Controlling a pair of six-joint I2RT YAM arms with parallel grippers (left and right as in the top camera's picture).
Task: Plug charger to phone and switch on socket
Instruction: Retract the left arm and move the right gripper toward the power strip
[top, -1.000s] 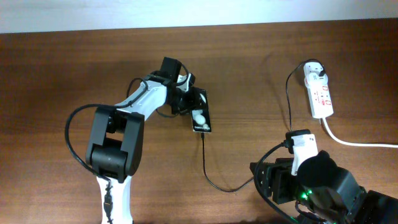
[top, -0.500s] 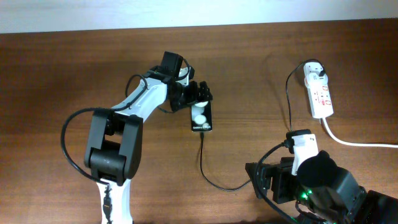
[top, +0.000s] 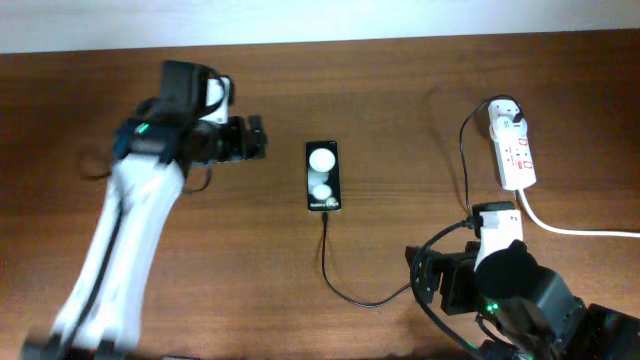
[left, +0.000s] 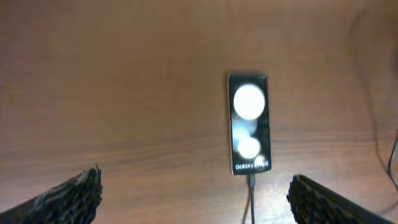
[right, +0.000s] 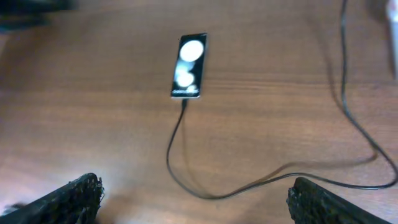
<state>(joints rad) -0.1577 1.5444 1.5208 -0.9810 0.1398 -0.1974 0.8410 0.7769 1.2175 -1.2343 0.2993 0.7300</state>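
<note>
The black phone (top: 322, 175) lies flat mid-table, lettered end toward the near edge, and also shows in the left wrist view (left: 249, 124) and the right wrist view (right: 188, 65). The charger cable (top: 327, 255) meets the phone's lower end with its plug tip (left: 251, 181). It loops right and runs up to the white adapter (top: 503, 112) in the socket strip (top: 516, 155). My left gripper (top: 258, 139) hangs open, empty, left of the phone (left: 196, 190). My right gripper (top: 418, 278) is open and empty by the cable loop (right: 194, 186).
The strip's thick white cord (top: 575, 229) runs off the right edge. The cable loop (right: 169, 149) lies on the wood between the phone and the right arm. The left arm stretches from the near left edge toward the back.
The left gripper let go of the phone, opened wide and swung back to the left. The phone now lies straight by itself. The right gripper opened wider, staying in place.
</note>
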